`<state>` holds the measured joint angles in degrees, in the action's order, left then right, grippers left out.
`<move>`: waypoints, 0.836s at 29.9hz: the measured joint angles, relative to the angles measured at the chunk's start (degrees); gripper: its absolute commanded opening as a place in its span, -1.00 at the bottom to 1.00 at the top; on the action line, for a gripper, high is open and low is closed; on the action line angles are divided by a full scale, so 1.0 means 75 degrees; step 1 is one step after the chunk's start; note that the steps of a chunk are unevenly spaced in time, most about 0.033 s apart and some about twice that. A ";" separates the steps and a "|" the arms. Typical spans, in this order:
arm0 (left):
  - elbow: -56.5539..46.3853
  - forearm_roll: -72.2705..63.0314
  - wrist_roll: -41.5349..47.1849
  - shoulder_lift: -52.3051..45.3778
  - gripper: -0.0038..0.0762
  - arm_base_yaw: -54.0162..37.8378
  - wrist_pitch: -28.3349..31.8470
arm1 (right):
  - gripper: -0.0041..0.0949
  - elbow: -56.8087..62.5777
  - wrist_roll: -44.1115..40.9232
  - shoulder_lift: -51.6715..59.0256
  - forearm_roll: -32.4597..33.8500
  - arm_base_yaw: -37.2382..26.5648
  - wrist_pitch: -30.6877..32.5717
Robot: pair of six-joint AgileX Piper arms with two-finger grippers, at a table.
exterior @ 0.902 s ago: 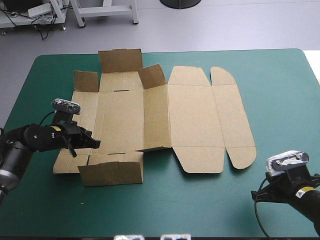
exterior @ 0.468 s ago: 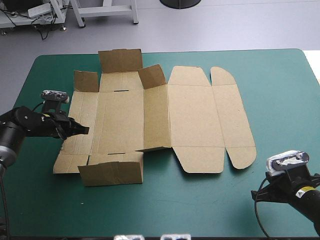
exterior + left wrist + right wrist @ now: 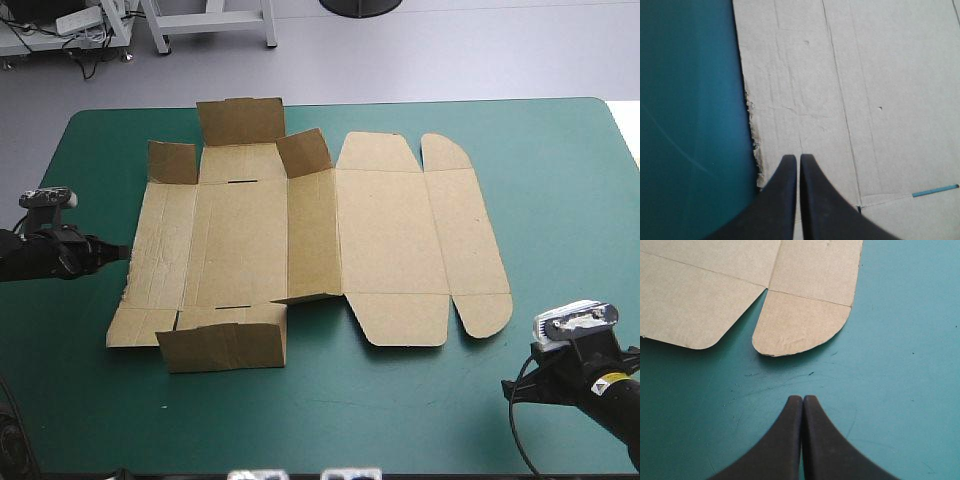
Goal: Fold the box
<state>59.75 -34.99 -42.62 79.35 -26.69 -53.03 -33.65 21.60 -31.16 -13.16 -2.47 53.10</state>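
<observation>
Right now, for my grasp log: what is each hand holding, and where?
Nothing is held: the left hand is shut, empty, beside the box; the right hand is shut, empty, over the teal-green cover.

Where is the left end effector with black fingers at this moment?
In the high view, the left end effector sits at the left side of the teal-green table, its shut tip at the ragged left edge of the brown cardboard box.
</observation>
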 measured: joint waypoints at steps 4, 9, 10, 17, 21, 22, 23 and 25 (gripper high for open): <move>0.0000 -0.0259 -0.0064 0.0363 -0.87 -0.0256 0.0000 | -0.96 0.0000 0.0009 0.0000 -0.0161 0.0000 0.0000; 0.0048 -0.0343 -0.0296 0.0894 -0.87 -0.0307 0.0101 | -0.96 0.0000 0.0163 0.0000 -0.0262 0.0000 -0.0015; 0.0075 -0.0343 -0.0323 0.0986 -0.87 -0.0307 0.0108 | -0.96 0.0000 0.0172 0.0000 -0.0262 0.0000 -0.0015; 0.0723 -0.0385 -0.0433 0.1993 -0.61 -0.0307 -0.0272 | -0.96 0.0000 0.0188 0.0000 -0.0264 0.0000 -0.0028; 0.1222 -0.0393 -0.0440 0.2442 -0.40 -0.0307 -0.0653 | -0.96 0.0000 0.0188 0.0000 -0.0264 0.0000 -0.0028; 0.1325 -0.0393 -0.0440 0.2521 -0.37 -0.0307 -0.0746 | -0.96 0.0000 0.0194 0.0000 -0.0264 0.0000 -0.0028; 0.1467 -0.0393 -0.0440 0.2629 -0.35 -0.0307 -0.0879 | -0.96 0.0000 0.0194 0.0000 -0.0264 0.0000 -0.0028; 0.1625 -0.0393 -0.0440 0.2771 -0.35 -0.0307 -0.1061 | -0.96 0.0000 0.0194 0.0000 -0.0271 0.0000 -0.0028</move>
<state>71.94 -37.94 -45.92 100.13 -28.99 -60.99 -33.65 23.05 -31.16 -15.19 -2.47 52.88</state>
